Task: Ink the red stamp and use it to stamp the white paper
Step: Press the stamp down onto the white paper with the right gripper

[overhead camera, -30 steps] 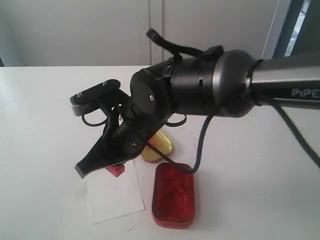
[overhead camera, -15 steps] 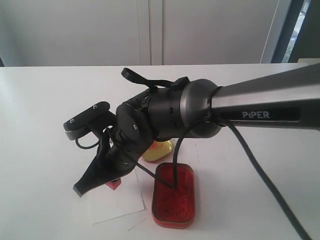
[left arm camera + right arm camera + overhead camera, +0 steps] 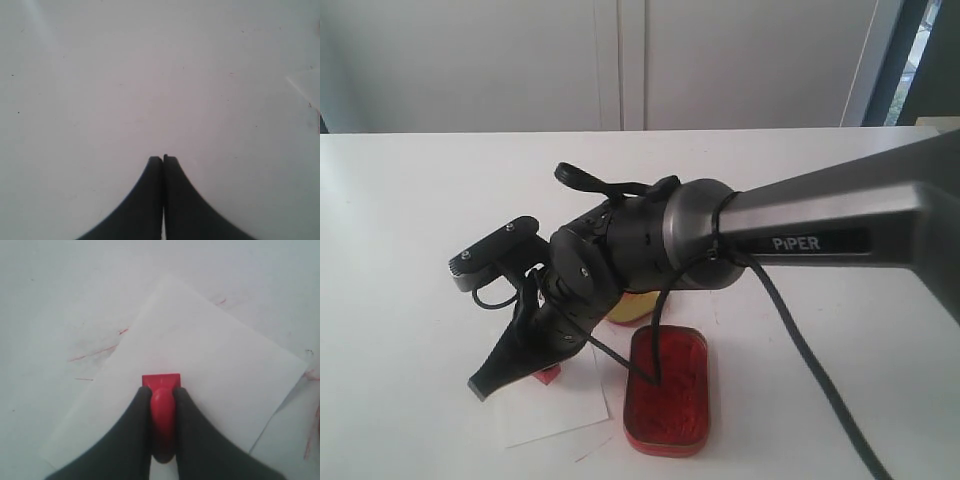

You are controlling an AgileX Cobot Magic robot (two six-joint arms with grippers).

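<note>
1. Red stamp point(image 3: 161, 381): handle clamped between the jaws of the right gripper point(image 3: 161, 392), base over the white paper point(image 3: 200, 365); whether they touch cannot be told. In the exterior view it sits near the sheet's middle.
2. Red tin point(image 3: 667, 392): open, filled with red ink paste, on the table point(image 3: 410, 200) just beside the paper at 3 o'clock.
3. Gold lid point(image 3: 623, 312): at 11 o'clock of the tin, mostly hidden by the arm; contents cannot be told.
4. Left gripper point(image 3: 163, 159): jaws pressed together, empty, over bare tabletop.
</note>
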